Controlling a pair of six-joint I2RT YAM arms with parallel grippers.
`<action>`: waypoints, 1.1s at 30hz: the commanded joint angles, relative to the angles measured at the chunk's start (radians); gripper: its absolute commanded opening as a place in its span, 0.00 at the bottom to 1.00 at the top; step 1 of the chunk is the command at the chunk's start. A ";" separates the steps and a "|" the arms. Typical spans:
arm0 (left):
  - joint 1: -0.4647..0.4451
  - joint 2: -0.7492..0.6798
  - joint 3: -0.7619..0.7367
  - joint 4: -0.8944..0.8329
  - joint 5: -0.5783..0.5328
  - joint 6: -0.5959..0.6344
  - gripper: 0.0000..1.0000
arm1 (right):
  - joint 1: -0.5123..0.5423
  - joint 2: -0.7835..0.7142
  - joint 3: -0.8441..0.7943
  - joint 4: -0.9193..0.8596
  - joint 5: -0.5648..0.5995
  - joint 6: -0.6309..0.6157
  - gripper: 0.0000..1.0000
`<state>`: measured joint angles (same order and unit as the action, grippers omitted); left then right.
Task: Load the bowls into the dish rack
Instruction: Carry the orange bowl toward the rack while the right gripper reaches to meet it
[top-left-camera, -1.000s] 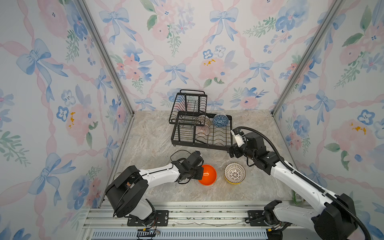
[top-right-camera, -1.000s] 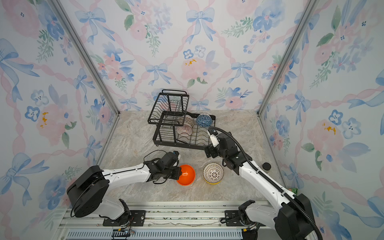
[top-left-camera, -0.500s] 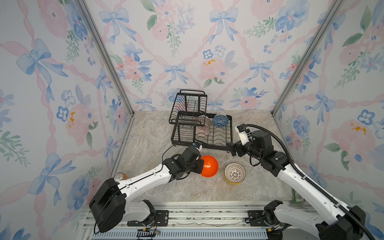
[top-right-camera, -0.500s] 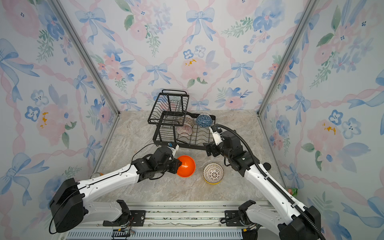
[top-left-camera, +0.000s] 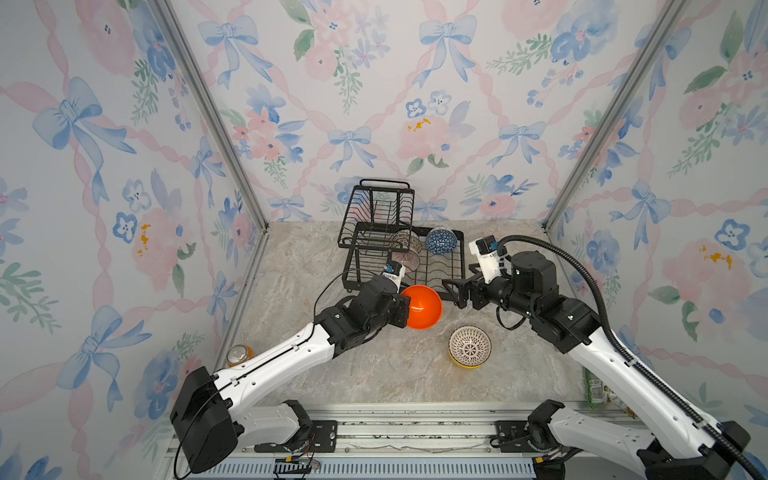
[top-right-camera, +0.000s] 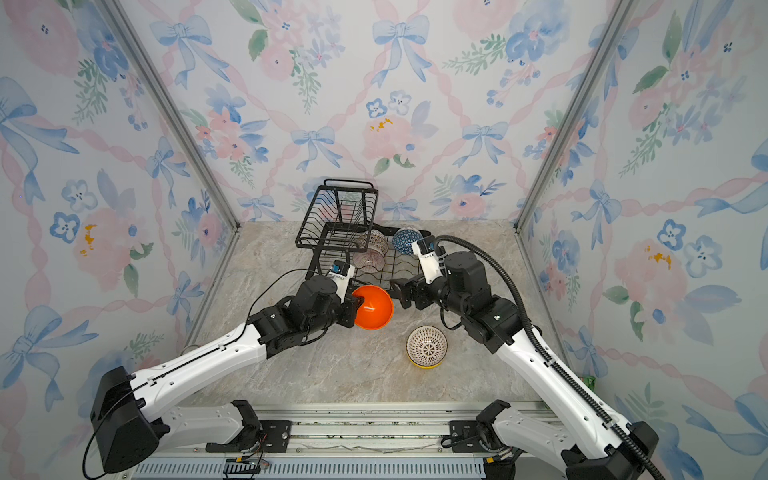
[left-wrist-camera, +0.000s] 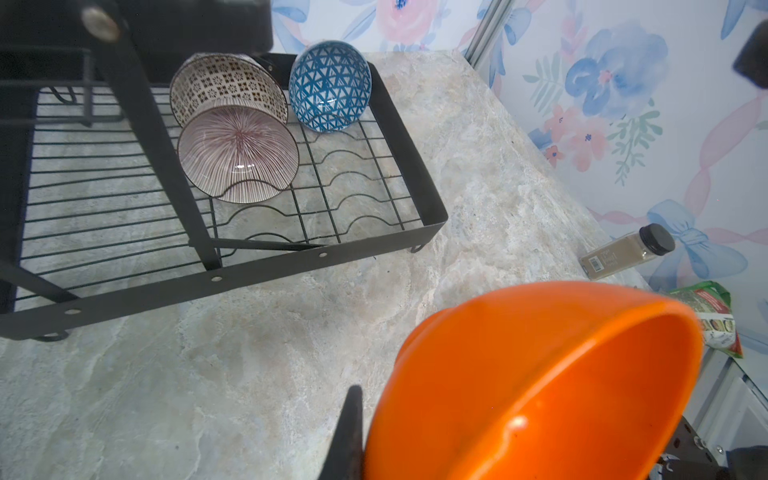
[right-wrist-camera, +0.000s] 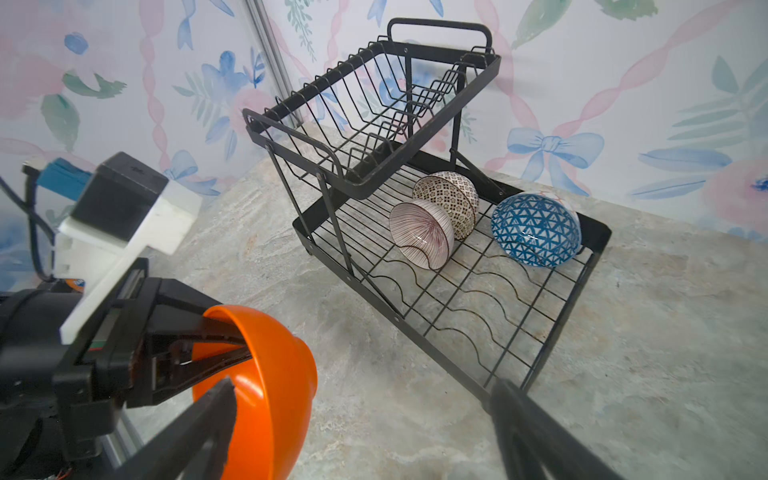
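Against the far wall stands the dish rack (left-wrist-camera: 291, 259). Just near of it, the left gripper (top-left-camera: 406, 309) pinches the rim of the orange bowl (top-left-camera: 424, 311), which is tipped on its side and looks clear of the table. The right gripper (top-left-camera: 455, 293), jaws spread and empty, hovers just right of that bowl.

Three bowls stand on edge at the far end of the rack's lower tray: the black-and-white bowl (left-wrist-camera: 224, 87), the pink-striped bowl (left-wrist-camera: 239, 156) just near of it, and the blue bowl (left-wrist-camera: 330, 85) to their right. Near right on the table, the lattice bowl (top-left-camera: 469, 345) sits nested in the yellow bowl (top-left-camera: 467, 366).

Such a thin rim pinch could let the orange bowl swivel or slip. A careless swing could knock it against the rack's near rail, the open right gripper or the pink-striped bowl.
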<state>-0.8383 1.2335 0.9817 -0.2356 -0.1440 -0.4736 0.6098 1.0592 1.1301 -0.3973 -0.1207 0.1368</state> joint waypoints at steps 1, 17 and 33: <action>-0.004 -0.009 0.053 0.012 -0.047 0.034 0.00 | 0.030 0.031 0.054 -0.029 -0.025 0.055 0.97; -0.017 0.027 0.157 0.019 -0.151 0.047 0.00 | 0.073 0.119 0.077 -0.046 0.062 0.100 1.00; -0.062 0.063 0.184 0.037 -0.177 0.053 0.00 | 0.074 0.172 0.079 -0.054 0.109 0.144 0.87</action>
<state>-0.8963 1.3003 1.1355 -0.2390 -0.3031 -0.4374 0.6716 1.2125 1.1816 -0.4263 -0.0181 0.2707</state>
